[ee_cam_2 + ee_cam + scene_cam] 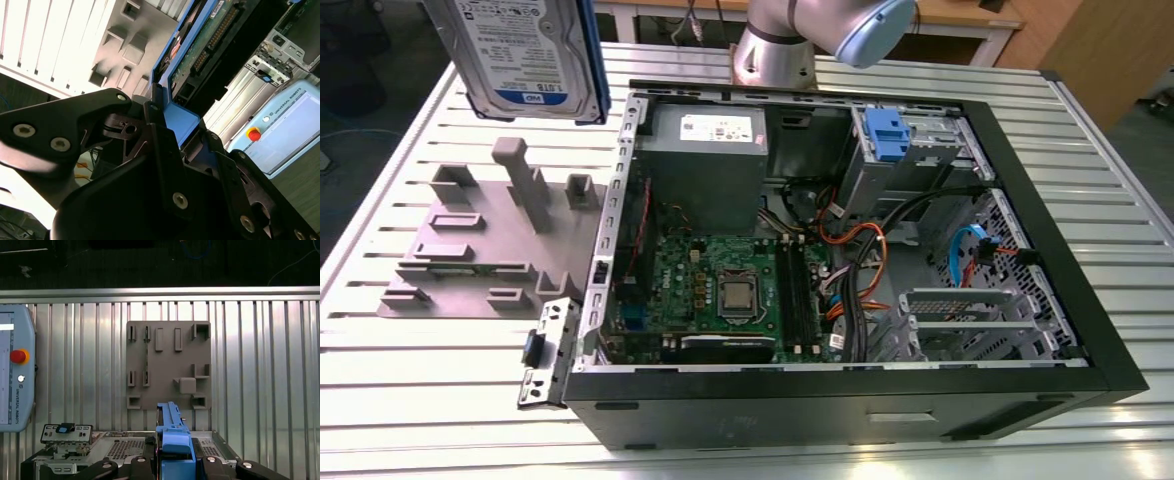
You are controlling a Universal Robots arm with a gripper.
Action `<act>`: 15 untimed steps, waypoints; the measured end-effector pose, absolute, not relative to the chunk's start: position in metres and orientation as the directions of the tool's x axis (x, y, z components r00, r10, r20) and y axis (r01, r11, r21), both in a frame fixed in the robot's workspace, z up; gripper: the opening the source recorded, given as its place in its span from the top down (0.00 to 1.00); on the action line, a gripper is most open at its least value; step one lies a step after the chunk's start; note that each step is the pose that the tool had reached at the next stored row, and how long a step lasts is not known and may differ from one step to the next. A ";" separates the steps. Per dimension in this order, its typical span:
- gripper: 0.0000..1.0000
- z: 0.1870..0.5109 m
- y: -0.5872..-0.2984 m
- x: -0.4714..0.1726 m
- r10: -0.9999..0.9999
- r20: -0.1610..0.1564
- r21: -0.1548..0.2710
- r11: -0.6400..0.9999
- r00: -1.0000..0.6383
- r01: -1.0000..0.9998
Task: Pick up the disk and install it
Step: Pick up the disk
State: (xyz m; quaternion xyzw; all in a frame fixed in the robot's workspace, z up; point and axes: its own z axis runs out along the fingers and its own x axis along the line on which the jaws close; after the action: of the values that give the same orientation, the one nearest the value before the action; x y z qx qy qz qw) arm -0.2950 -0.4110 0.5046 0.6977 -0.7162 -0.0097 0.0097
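Note:
The disk (520, 55), silver with a white-and-blue label and a blue carrier frame, hangs upright in the air at the exterior view's upper left, above the grey fixture plate (480, 240). It is clear of the plate and outside the open computer case (1067, 250). In both wrist views my gripper (182, 132) (175, 462) is shut on the disk's blue frame (186, 120) (175, 437). The black fingers (155, 130) press on both sides of it. The disk's green circuit board (210, 35) faces the second wrist camera.
The case lies open on the slatted metal table (427, 390), showing a motherboard (720, 290), a grey power supply (707, 150), cables, and a drive bay with a small blue bracket (887, 135). The arm's base (781, 50) stands behind the case. A teach pendant (12, 375) lies nearby.

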 end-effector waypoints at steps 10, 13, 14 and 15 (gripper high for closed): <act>0.64 0.504 -0.413 -0.294 -1.000 0.000 0.027 0.026 -0.026 -0.999; 0.64 0.504 -0.417 -0.294 -1.000 0.000 0.027 0.026 -0.026 -0.999; 0.64 0.504 -0.417 -0.293 -1.000 0.000 0.027 0.026 -0.026 -0.999; 0.64 0.504 -0.417 -0.292 -1.000 0.000 0.027 0.026 -0.026 -0.999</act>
State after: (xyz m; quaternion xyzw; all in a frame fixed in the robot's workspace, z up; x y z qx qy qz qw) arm -0.2919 -0.4171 0.5044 0.6978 -0.7162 -0.0097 0.0097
